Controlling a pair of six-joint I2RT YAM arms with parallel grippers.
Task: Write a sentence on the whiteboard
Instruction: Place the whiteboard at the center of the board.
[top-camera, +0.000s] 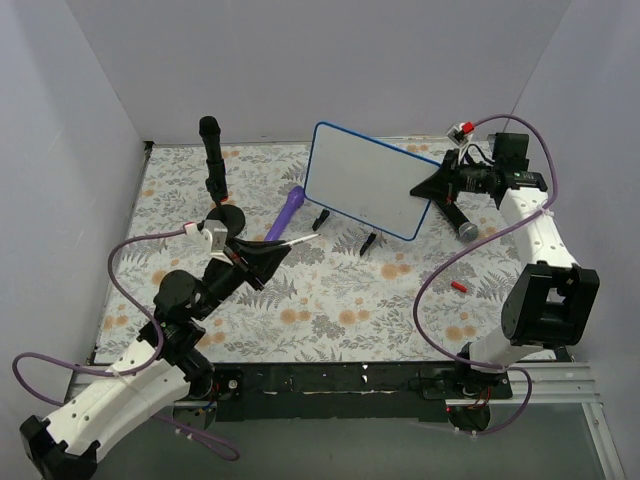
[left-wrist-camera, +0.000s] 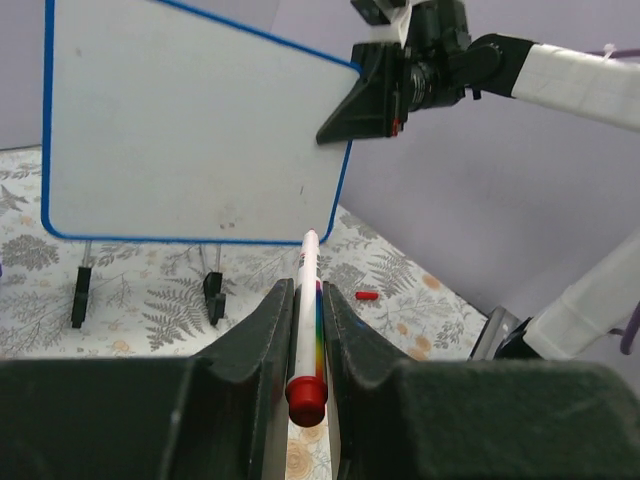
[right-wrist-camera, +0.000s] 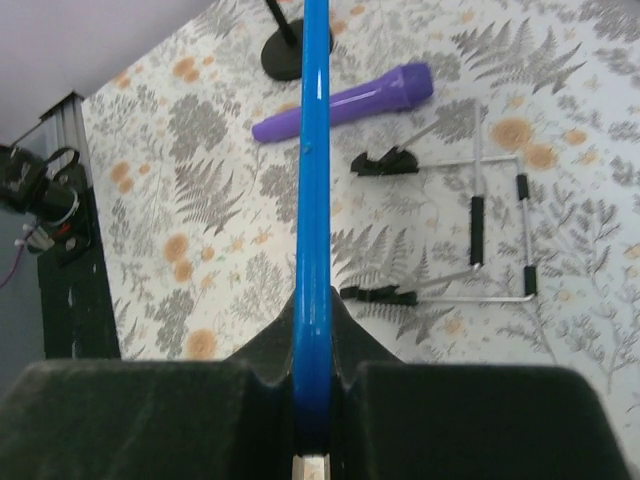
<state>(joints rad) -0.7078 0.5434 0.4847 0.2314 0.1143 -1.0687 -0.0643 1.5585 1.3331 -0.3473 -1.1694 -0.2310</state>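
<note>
The whiteboard (top-camera: 365, 180) is held up tilted, off its black-footed stand, at the back middle, its blue-rimmed face (left-wrist-camera: 190, 130) blank white; the sentence is not in view. My right gripper (top-camera: 430, 185) is shut on the board's right edge, and in the right wrist view the blue rim (right-wrist-camera: 315, 150) runs between the closed jaws of that gripper (right-wrist-camera: 318, 310). My left gripper (top-camera: 275, 250) is shut on a white marker (left-wrist-camera: 308, 310) with a rainbow stripe and a red rear end. The marker (top-camera: 298, 240) points at the board's lower edge, and its tip stays short of it.
A small red cap (top-camera: 459, 286) lies on the floral cloth at the right. A purple microphone (top-camera: 285, 212) lies left of the board. A black microphone on a round-based stand (top-camera: 212, 150) rises at the back left. Another black microphone (top-camera: 462, 225) lies under my right arm.
</note>
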